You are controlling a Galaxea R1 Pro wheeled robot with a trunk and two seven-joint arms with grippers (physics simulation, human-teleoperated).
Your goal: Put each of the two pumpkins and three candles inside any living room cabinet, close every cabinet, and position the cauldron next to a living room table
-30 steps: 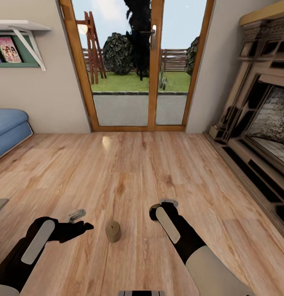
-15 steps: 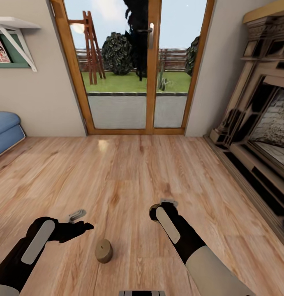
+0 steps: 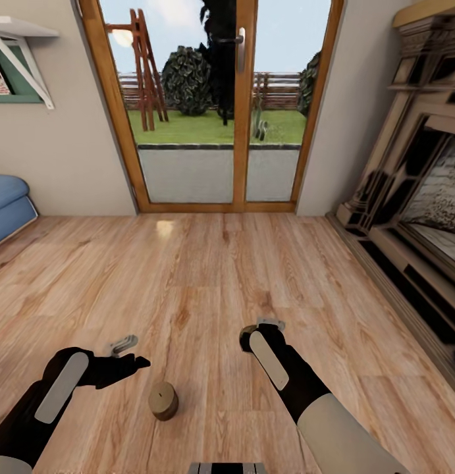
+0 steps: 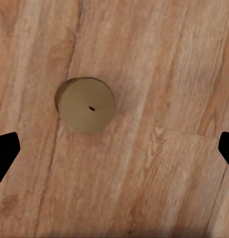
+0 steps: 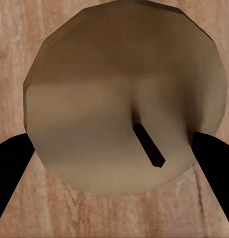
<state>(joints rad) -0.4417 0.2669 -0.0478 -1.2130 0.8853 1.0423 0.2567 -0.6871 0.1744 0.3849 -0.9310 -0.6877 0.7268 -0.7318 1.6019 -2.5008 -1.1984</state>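
gripping a candle [image 5: 124, 99], right hand [image 3: 257, 327] points floorward.

Before me: plank floor [image 3: 207, 276]; glass doors [image 3: 217, 105] ahead, lawn [image 3: 207, 128], ladder [image 3: 145, 72] and bushes [image 3: 187, 79] beyond. Fireplace [image 3: 418, 197] to my right; sofa [image 3: 6, 204] and wall shelf [image 3: 20, 39] to my left.

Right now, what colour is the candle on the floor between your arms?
Dull tan-brown, with a small dark wick in its flat top. The candle shows best in the left wrist view, standing on the wood floor.
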